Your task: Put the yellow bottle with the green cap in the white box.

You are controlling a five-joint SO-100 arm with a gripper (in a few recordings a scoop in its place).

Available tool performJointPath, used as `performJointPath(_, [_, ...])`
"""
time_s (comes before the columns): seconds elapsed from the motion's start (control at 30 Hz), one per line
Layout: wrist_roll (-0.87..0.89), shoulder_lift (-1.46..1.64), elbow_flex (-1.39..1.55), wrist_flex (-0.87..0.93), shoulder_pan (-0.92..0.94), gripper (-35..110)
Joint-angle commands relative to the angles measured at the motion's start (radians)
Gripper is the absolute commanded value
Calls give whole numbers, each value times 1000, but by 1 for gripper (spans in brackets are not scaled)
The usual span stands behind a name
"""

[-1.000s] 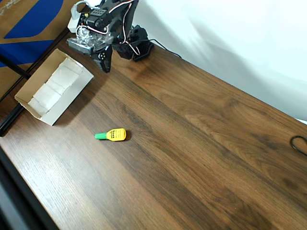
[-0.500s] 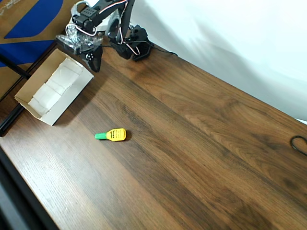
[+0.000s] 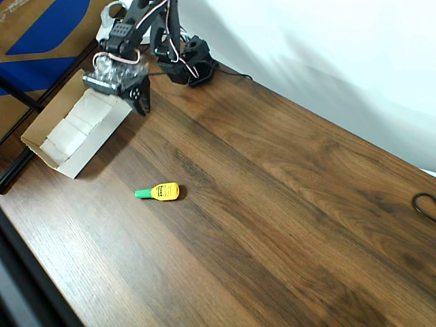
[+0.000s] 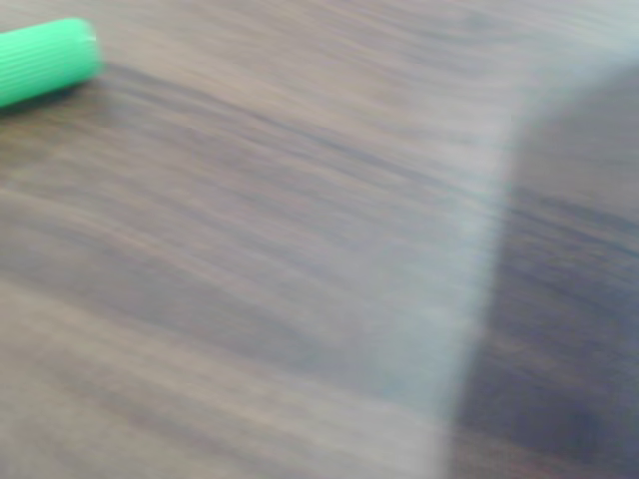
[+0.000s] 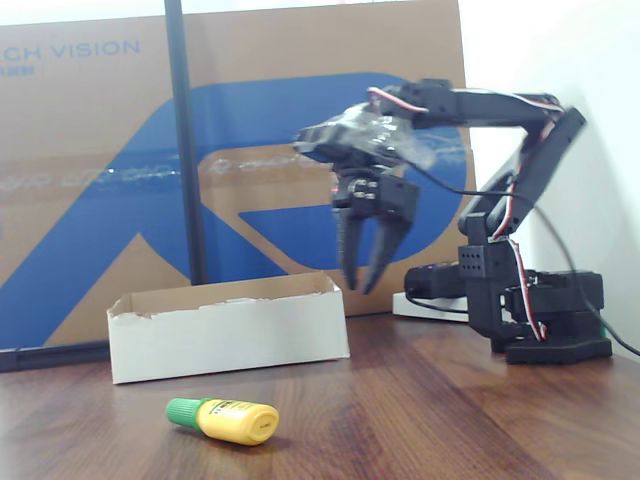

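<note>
Dark wood-grain counter point(image 3: 286, 204), one, against a white wall.

Item 1: small yellow plastic bottle with a ribbed green cap point(image 3: 159, 192), one. Lies on its side on bare counter, cap pointing left in the overhead view; seen again in the fixed view point(image 5: 224, 419) and, as a blurred green cap only, at the top left of the wrist view point(image 4: 45, 60). Lies apart from the box, nothing touching it.

Item 2: long shallow white cardboard box with tan rim edges point(image 3: 41, 153), one, white folded dividers inside. Stands near the counter's left edge.

Item 3: black tool point(image 5: 364, 275), one, fingers slightly spread, holding nothing, hanging just beyond the box's far end, well apart from the bottle.

Surroundings: one large brown-and-blue cardboard sheet point(image 5: 90, 180); one upright black pole point(image 5: 182, 140); one black cable loop point(image 3: 425, 204) at the right edge. Counter between tool and bottle is bare.
</note>
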Motion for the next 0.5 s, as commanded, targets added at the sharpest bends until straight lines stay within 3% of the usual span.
performJointPath(0.0, [-11, -58, -84, -11, -69, 7])
performJointPath(0.3, [-3, -252, -160, -38, -244, 10])
performJointPath(0.47, [-12, -360, -225, -74, -230, 15])
